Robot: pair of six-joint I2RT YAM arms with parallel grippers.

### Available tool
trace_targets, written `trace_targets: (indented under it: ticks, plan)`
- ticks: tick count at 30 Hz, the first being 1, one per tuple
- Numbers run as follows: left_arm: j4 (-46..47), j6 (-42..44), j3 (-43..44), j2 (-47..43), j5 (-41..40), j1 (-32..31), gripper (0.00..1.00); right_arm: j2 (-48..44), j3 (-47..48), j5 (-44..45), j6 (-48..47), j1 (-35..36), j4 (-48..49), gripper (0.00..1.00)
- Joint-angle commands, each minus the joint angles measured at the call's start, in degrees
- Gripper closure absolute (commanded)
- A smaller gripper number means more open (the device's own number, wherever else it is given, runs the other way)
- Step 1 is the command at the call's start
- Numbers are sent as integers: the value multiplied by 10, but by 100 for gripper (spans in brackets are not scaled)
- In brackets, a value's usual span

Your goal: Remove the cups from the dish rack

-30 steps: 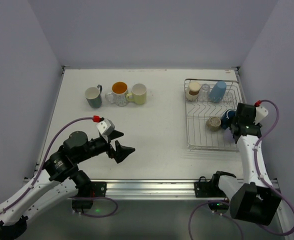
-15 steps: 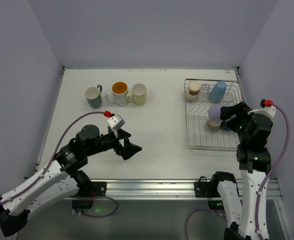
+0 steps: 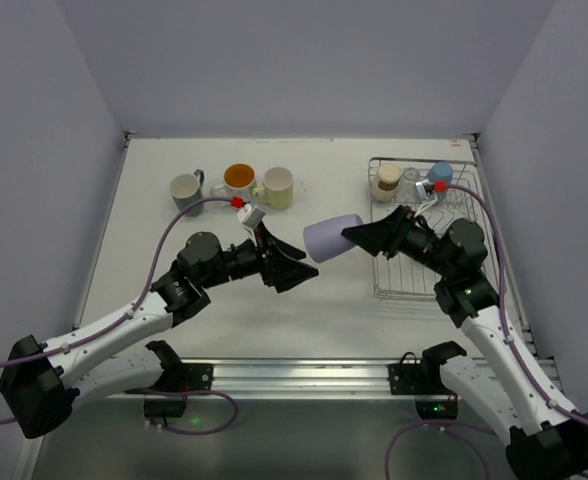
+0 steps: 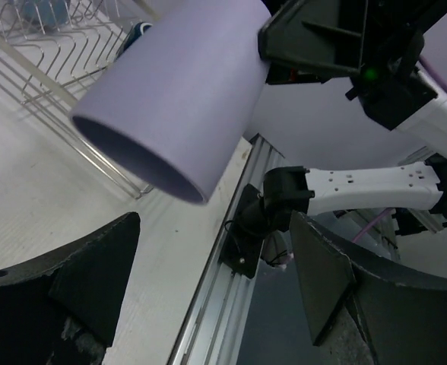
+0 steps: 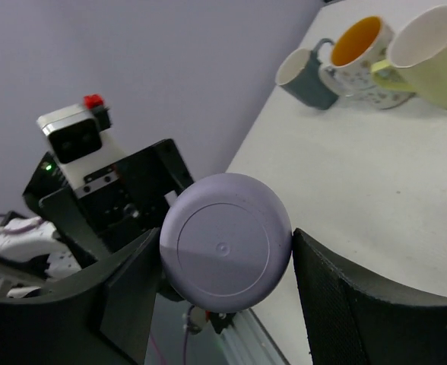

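Over white table (image 3: 314,205), right gripper (image 3: 357,238) clasps lavender cup (image 3: 326,239), left gripper (image 3: 292,268) gapes, right arm (image 3: 464,272) half-hiding dish rack (image 3: 394,282).

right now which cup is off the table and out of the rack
The lavender tumbler, held sideways by the right gripper; three mugs stand on the table, the others sit in the dish rack.

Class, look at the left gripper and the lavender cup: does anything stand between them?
Nothing visible does. The left gripper is open and faces the mouth of the lavender cup, which the right gripper holds above the table.
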Motion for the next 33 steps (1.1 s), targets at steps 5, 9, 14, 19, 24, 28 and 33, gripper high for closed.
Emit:
trace_targets:
  ticks: [5,9,14,19,24,28,33]
  plan:
    - [146,-73,4,38,-4,-3,20,59,-46,-77,90,65,242,71]
    - [174,-75,4,40,-18,-3,36,98,-69,-72,117,90,300,72]
    - [178,-85,-10,24,-68,-4,91,111,-84,-55,133,98,337,34]
    - [33,-41,15,-1,-155,-2,100,83,-90,14,99,99,255,1]
    - [-247,43,115,45,-246,45,100,19,-84,109,17,98,102,1]
    - [-347,92,153,109,-194,184,100,-20,-76,162,-47,98,1,1]
    - [-430,160,199,181,-220,275,100,-34,-63,184,-107,98,-104,1]
